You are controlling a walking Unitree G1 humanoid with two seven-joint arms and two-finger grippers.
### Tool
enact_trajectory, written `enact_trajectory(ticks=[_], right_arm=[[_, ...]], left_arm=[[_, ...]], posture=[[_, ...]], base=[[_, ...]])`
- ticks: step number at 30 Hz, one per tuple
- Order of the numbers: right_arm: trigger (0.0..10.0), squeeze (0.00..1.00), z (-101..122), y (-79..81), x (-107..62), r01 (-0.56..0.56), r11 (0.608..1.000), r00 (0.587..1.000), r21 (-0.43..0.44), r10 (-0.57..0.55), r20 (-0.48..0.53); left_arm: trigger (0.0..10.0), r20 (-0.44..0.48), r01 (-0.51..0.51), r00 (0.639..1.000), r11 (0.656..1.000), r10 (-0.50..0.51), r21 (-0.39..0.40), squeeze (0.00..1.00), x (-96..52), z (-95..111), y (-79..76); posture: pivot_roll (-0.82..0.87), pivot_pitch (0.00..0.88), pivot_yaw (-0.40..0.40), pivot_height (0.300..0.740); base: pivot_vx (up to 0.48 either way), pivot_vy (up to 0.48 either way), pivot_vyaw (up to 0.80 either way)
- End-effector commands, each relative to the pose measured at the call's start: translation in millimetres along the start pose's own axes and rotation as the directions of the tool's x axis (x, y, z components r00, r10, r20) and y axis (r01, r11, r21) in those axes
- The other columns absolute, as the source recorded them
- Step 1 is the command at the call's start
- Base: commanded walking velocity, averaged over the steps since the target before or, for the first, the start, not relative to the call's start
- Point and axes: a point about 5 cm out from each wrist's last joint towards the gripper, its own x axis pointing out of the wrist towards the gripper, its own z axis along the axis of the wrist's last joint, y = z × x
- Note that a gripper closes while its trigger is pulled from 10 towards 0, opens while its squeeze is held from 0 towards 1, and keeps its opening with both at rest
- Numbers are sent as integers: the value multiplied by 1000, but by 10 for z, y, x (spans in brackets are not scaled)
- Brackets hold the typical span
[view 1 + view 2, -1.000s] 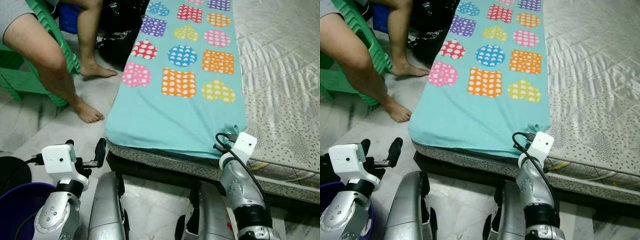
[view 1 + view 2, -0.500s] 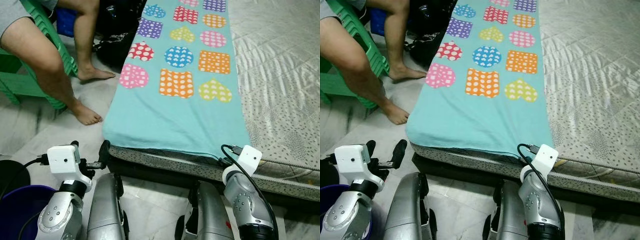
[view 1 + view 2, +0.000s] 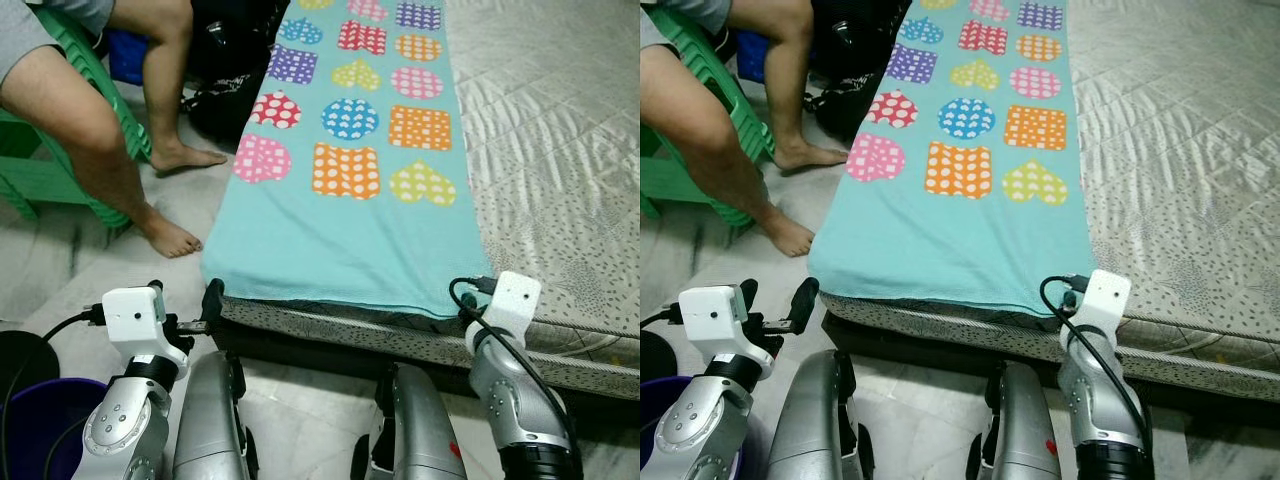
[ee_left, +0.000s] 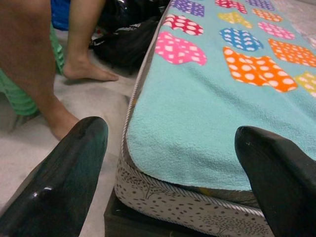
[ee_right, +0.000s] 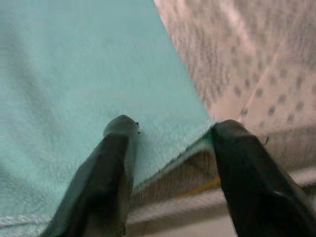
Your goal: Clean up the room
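Two grippers at the foot of a mattress (image 3: 560,150) on a dark bed base, one at each near corner of a teal blanket (image 3: 345,235) printed with dotted hearts and squares. Left gripper (image 4: 173,163) spread wide, fingers (image 4: 74,153) well apart, level with the blanket's left corner and just off the mattress edge, touching nothing. Right gripper (image 5: 170,148) at the blanket's right corner, fingers (image 5: 116,148) parted with the teal hem and mattress edge between them; possibly brushing the fabric, though too blurred to say. Blanket flat along the left side of the mattress, near edge hanging slightly over. Left of the bed, a person's bare legs (image 3: 110,150) on a green chair (image 3: 40,170), beside a black bag (image 3: 235,60). Purple bucket (image 3: 40,430) by the robot's left arm.
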Motion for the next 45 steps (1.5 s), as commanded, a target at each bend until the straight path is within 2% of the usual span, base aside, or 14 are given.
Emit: enact_trajectory(ticks=[1, 7, 12, 13, 14, 16, 17, 18, 19, 20, 26, 37, 41, 45], right_arm=[[10000, 1000, 35, -46, -31, 0, 999, 999, -49, 2, 43], [10000, 1000, 117, -19, -3, -3, 997, 996, -76, 10, 89], [10000, 1000, 159, 197, 35, -102, 994, 989, -33, 105, 107], [10000, 886, 103, 285, 57, -139, 990, 988, -22, 140, 67], [10000, 529, 17, 387, 100, -167, 986, 986, 6, 167, 6], [10000, 506, -48, 466, 143, -188, 982, 981, 12, 188, -37], [10000, 286, -81, 509, 176, -194, 981, 979, 20, 195, -61], [10000, 286, -81, 509, 176, -194, 981, 979, 20, 195, -61], [10000, 39, -105, 529, 205, -193, 981, 978, 17, 194, -79], [10000, 0, -123, 537, 233, -184, 983, 978, 26, 185, -94], [10000, 0, -296, 516, 306, -148, 988, 959, 46, 155, -238], [10000, 0, -570, 96, 143, -115, 993, 918, -7, 104, -382], [10000, 0, -516, -37, -8, -138, 990, 937, -8, 127, -326], [10000, 0, -191, 159, -120, -303, 952, 946, 33, 305, -107]], left_arm=[[10000, -48, -3, 999, 1000, 3, -3, 0, -53, -92, 42], [10000, -53, -15, 998, 1000, 15, 2, 0, -43, -115, 70], [10000, -47, -10, 999, 1000, 10, -2, 0, -32, -110, 46], [10000, -46, -9, 999, 1000, 9, -3, 0, -29, -111, 42], [10000, -43, -8, 999, 1000, 8, -6, 0, -22, -105, 38], [10000, -41, -7, 999, 1000, 6, -6, 0, -17, -99, 34], [10000, -40, -6, 999, 1000, 6, -6, 0, -15, -95, 32], [10000, -40, -6, 999, 1000, 6, -6, 0, -15, -95, 32], [10000, -41, -5, 999, 1000, 5, -6, 0, -15, -94, 32], [10000, -41, -4, 999, 1000, 4, -6, 0, -17, -91, 32], [10000, -45, -7, 999, 1000, 7, -4, 0, -32, -80, 50], [10000, -59, -18, 998, 1000, 17, -10, 0, -39, -116, 61], [10000, -56, -15, 998, 1000, 14, -11, 0, -17, -119, 65], [10000, -27, -15, 1000, 1000, 15, -11, 0, 31, -89, 57]], posture=[[127, 142, -40, 541], [123, 136, -45, 541], [124, 137, -47, 541], [124, 137, -47, 541], [131, 141, -45, 541], [140, 146, -44, 541], [140, 146, -44, 541], [140, 146, -44, 541], [140, 146, -44, 541], [149, 152, -43, 541], [157, 156, -44, 541], [128, 155, -54, 541], [103, 147, -49, 541], [80, 136, -40, 541]], base=[[0, 0, 0], [0, 0, 0], [0, 0, 0], [0, 0, 0], [0, 0, 0], [0, 0, 0], [0, 0, 0], [0, 0, 0], [0, 0, 0], [0, 0, 0], [0, 0, 0], [0, 0, 0], [0, 0, 0], [0, 0, 0]])
